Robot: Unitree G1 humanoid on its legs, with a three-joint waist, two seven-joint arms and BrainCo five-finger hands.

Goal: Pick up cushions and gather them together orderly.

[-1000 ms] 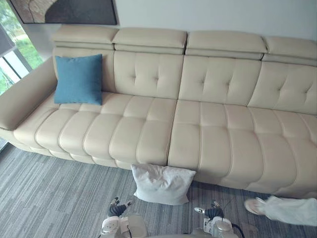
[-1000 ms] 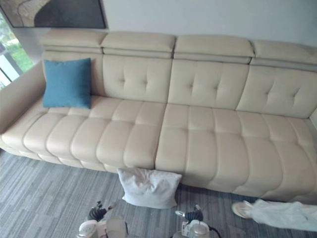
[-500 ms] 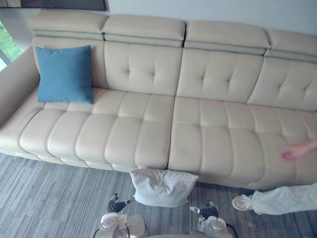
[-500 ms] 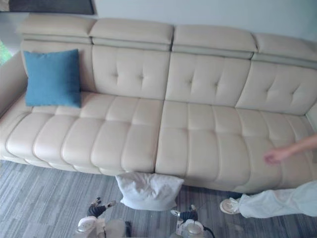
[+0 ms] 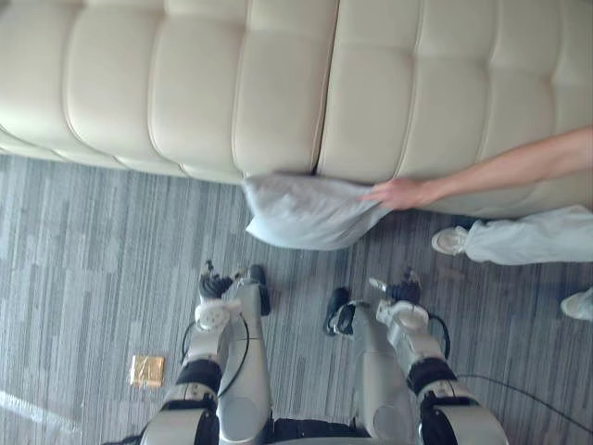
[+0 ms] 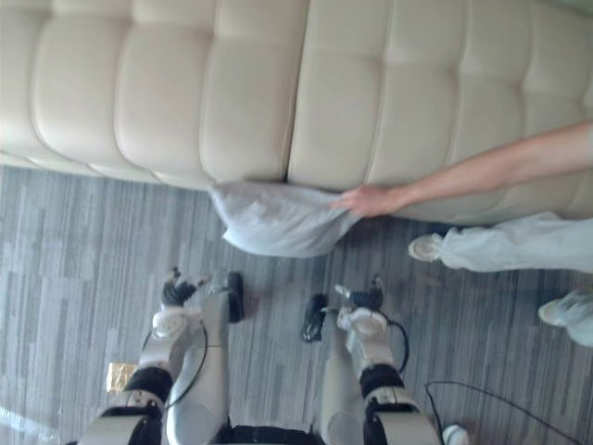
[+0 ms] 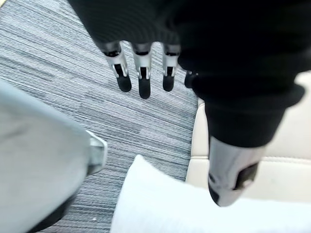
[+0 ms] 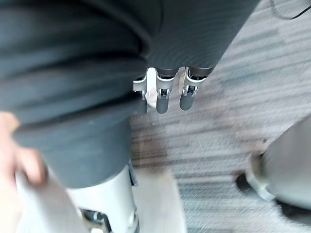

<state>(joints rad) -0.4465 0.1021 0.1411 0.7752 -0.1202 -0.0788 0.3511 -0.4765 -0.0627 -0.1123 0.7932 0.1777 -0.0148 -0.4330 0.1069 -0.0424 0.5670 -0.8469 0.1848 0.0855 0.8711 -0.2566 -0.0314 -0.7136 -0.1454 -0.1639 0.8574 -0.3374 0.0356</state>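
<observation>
My left robot hand (image 7: 144,68) hangs straight-fingered over grey carpet (image 7: 58,63); past it lie a white cushion (image 7: 194,213) by the cream sofa (image 7: 291,155) and a person's trouser leg (image 7: 34,155).

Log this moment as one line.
white cushion: on carpet against sofa | person's hand: on cushion | left robot hand: open, empty | right robot hand: open, empty

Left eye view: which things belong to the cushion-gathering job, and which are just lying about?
Job: white cushion, sofa, left hand, right hand.
Lying about: gold scrap on the carpet; a person's hand touching the cushion; shoe.
</observation>
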